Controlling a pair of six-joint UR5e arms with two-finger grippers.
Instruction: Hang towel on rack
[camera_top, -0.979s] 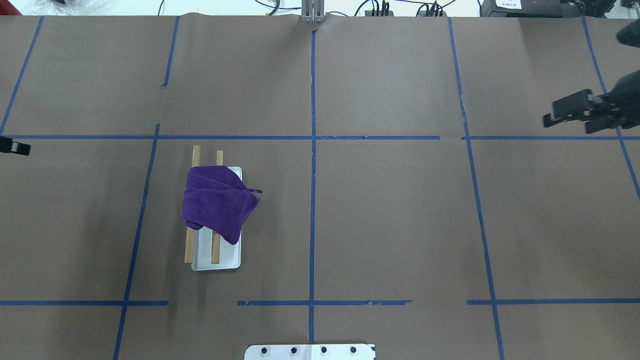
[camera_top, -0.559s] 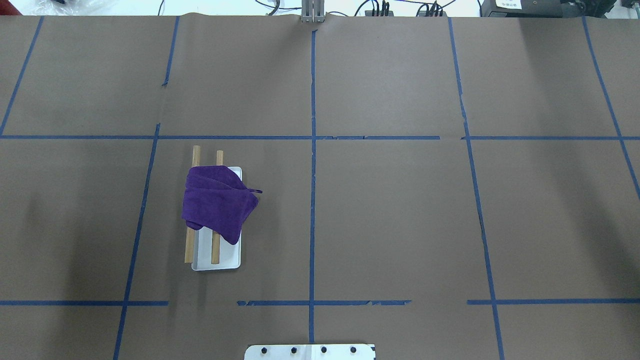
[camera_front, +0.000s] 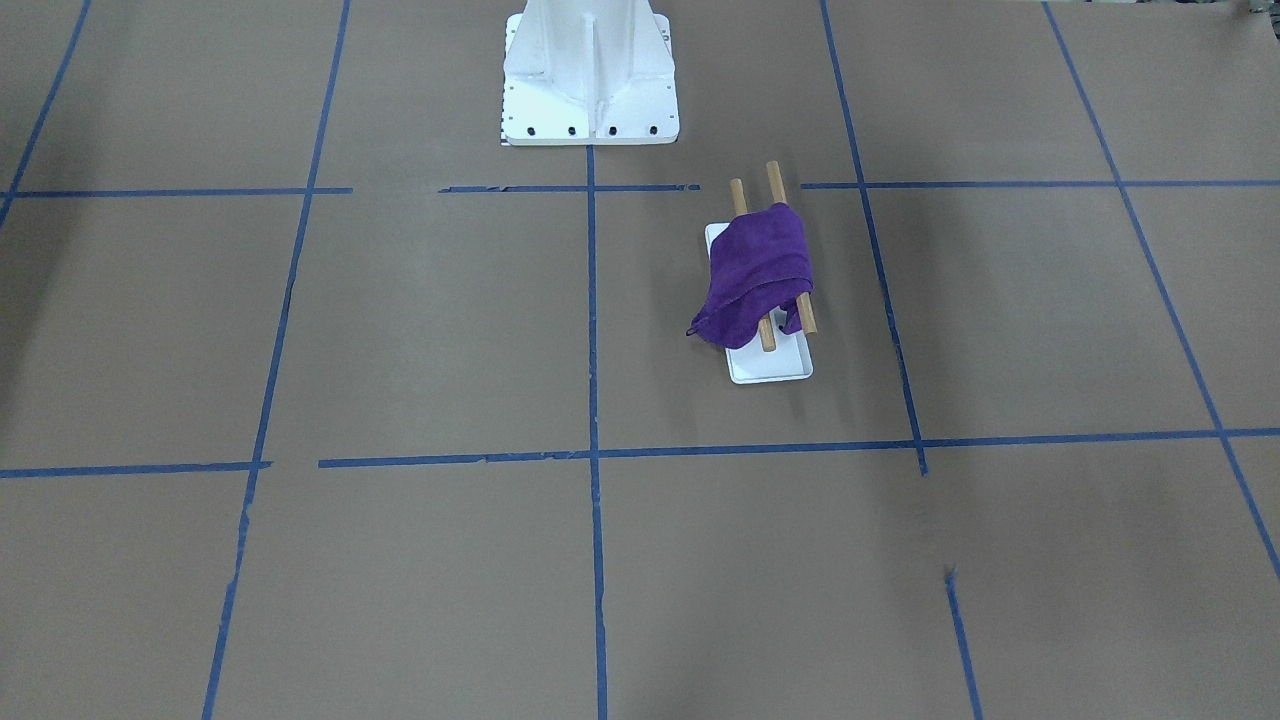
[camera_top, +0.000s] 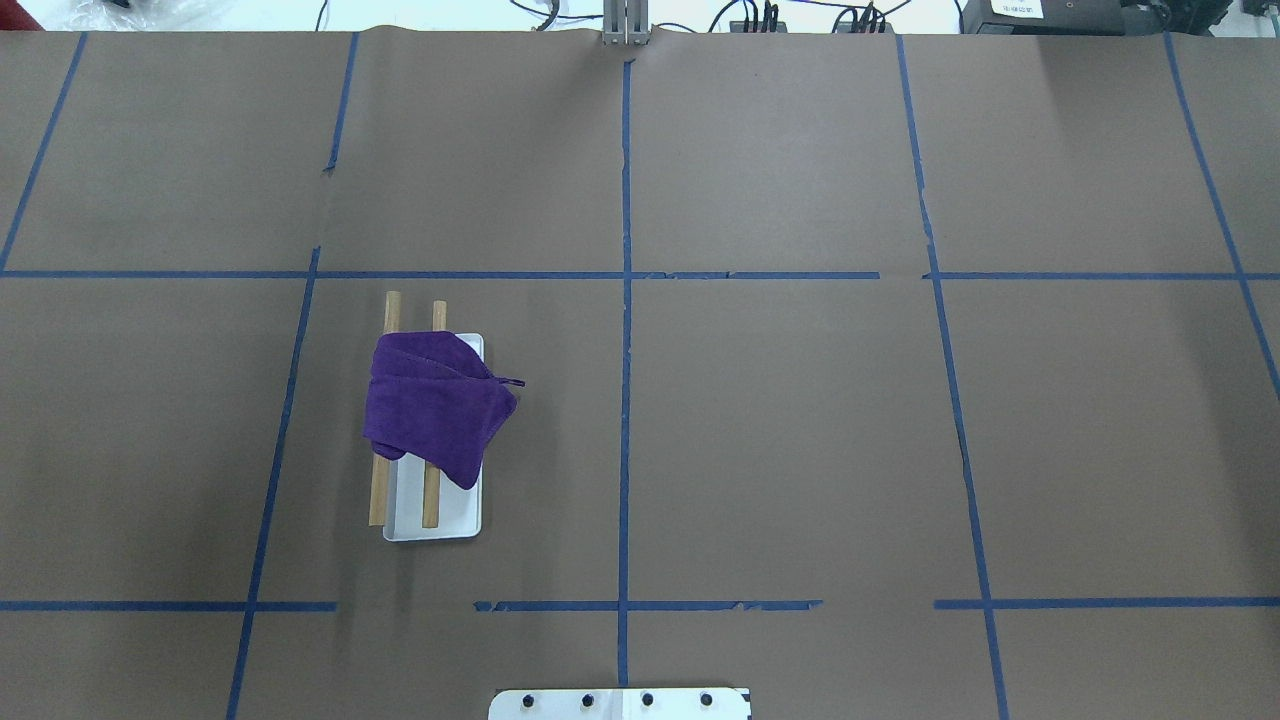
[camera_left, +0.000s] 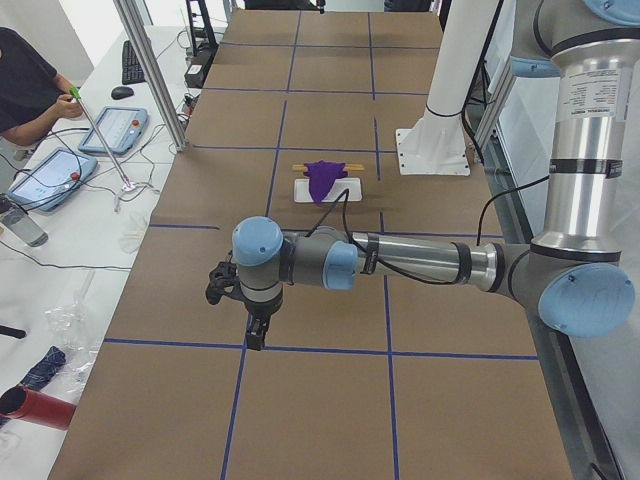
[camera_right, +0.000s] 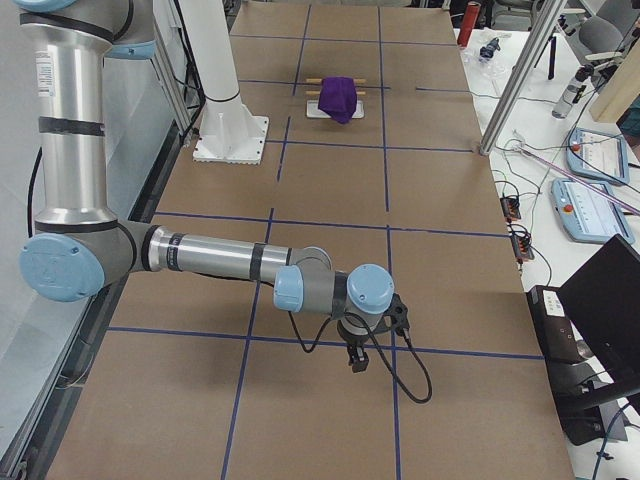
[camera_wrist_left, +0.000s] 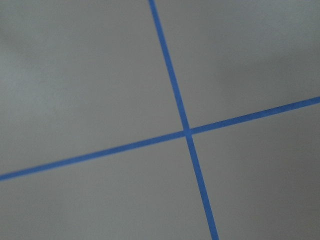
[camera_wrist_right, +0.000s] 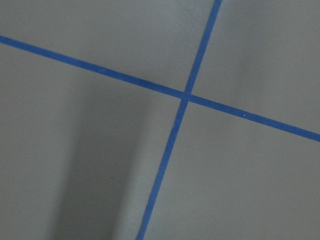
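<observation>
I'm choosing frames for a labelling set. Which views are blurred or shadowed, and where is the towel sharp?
Both wrist views: soft, the tape cross blurred; the right one has a broad shadow at lower left. Overhead and front-facing views: sharp, evenly lit, towel on rack crisp. Side views: towel small.

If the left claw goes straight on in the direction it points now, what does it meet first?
The left claw points down, so it would probably meet the brown table paper, near a blue tape crossing.
</observation>
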